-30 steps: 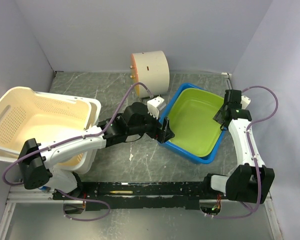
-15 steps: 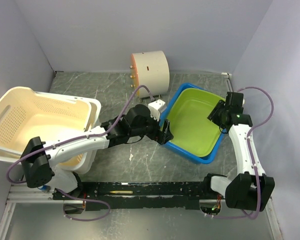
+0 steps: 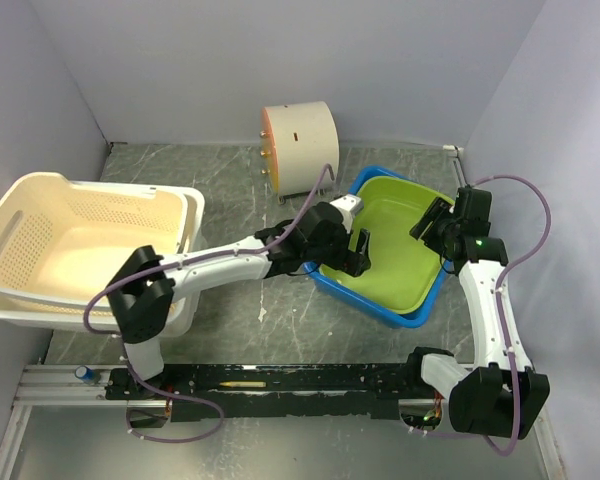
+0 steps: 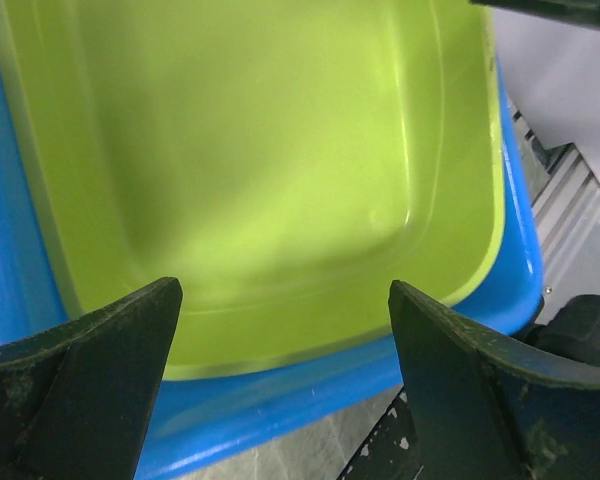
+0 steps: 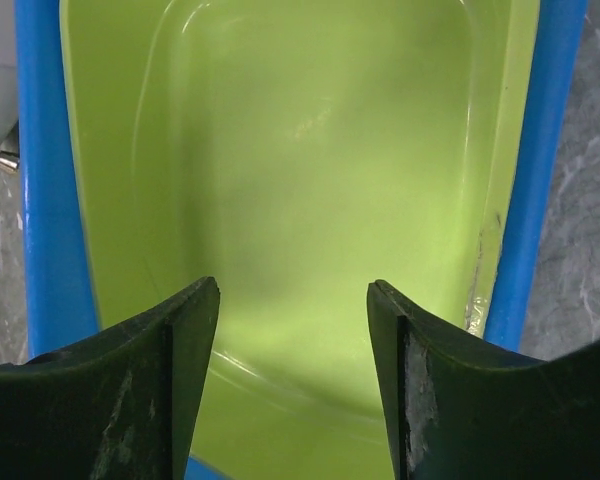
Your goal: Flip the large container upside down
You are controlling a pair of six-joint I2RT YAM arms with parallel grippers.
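A blue tub (image 3: 416, 312) with a lime-green tub (image 3: 395, 250) nested inside stands open side up at the right of the table. My left gripper (image 3: 358, 246) is open, over the tub's left rim. In the left wrist view the open left gripper (image 4: 280, 295) frames the green inside (image 4: 260, 150) and the blue rim (image 4: 280, 400). My right gripper (image 3: 429, 222) is open over the tub's right rim. In the right wrist view the open right gripper (image 5: 292, 286) spans the green floor (image 5: 300, 140), with the blue rim (image 5: 40, 200) at both sides. Neither gripper holds anything.
A large white perforated basket (image 3: 80, 240) sits open side up at the left, against the wall. A white cylinder (image 3: 302, 148) lies on its side at the back middle. A black rail (image 3: 280, 380) runs along the near edge.
My left arm has stretched to the right, carrying its gripper from outside the tub's left wall to over the rim. My right gripper has shifted slightly inward over the right rim.
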